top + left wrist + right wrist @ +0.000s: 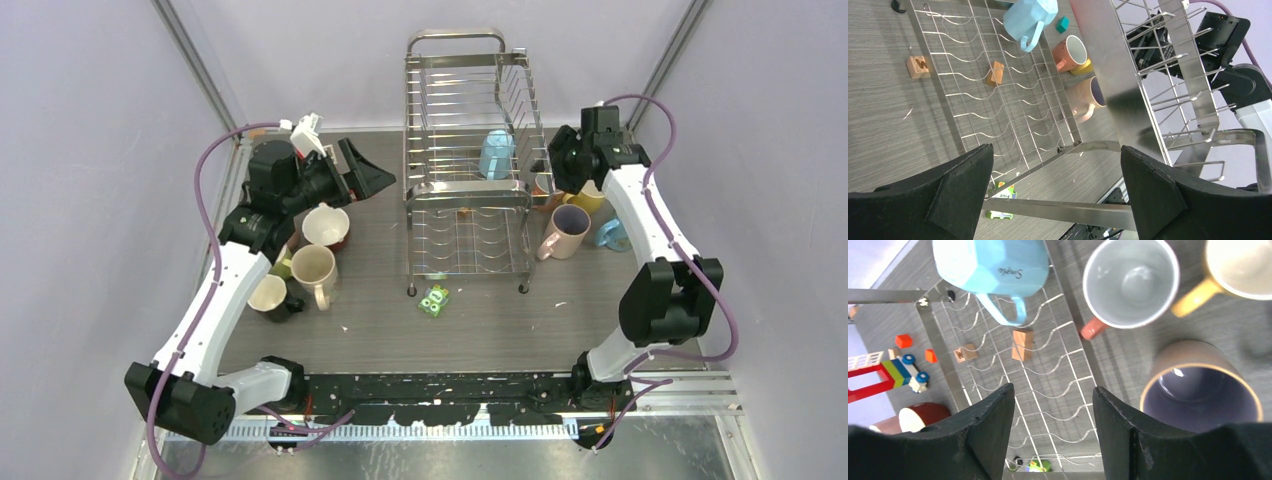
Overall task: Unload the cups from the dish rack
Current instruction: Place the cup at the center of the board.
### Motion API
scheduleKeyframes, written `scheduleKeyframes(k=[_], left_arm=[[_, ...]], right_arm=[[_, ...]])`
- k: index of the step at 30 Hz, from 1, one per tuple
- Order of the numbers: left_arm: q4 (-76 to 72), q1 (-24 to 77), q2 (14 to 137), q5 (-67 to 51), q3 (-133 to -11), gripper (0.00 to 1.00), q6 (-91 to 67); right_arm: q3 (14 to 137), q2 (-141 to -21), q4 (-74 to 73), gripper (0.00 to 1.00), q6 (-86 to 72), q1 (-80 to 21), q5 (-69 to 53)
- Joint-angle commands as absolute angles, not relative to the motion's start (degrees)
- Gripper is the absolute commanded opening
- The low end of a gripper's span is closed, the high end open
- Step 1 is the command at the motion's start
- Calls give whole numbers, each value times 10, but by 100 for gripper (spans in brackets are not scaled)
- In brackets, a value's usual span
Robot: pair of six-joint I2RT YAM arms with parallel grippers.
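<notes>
The silver wire dish rack (468, 120) stands mid-table. One light blue cup (496, 153) hangs on it, also seen as the blue cup (993, 267) in the right wrist view. My right gripper (1053, 410) is open and empty above the rack's right edge, beside a salmon cup (1130, 282), a yellow cup (1238, 267) and a pink cup (1200, 390) on the table. My left gripper (365, 170) hovers open and empty left of the rack; through its fingers the rack's lower tier (998, 95) shows. Dark red (326, 225), cream (314, 270) and black (270, 297) cups stand at the left.
A small green packet (434, 300) lies in front of the rack. Wooden blocks (1022, 344) lie under the lower tier, and coloured toy blocks (903, 341) left of it. Another light blue cup (612, 235) sits at the far right. Grey walls close in both sides.
</notes>
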State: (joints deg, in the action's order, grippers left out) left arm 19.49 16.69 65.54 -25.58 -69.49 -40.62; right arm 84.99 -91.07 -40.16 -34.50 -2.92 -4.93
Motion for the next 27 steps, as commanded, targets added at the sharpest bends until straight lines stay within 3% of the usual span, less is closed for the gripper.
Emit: scheduleKeyframes(k=[1, 9, 27], left_arm=[[155, 163, 663, -261, -691, 100, -416], [164, 155, 661, -261, -694, 100, -411], [180, 135, 659, -276, -702, 100, -404]], right_arm=[[894, -951, -338, 63, -357, -38, -106], [936, -1042, -281, 63, -374, -65, -158], [975, -1152, -245, 63, -387, -108, -97]])
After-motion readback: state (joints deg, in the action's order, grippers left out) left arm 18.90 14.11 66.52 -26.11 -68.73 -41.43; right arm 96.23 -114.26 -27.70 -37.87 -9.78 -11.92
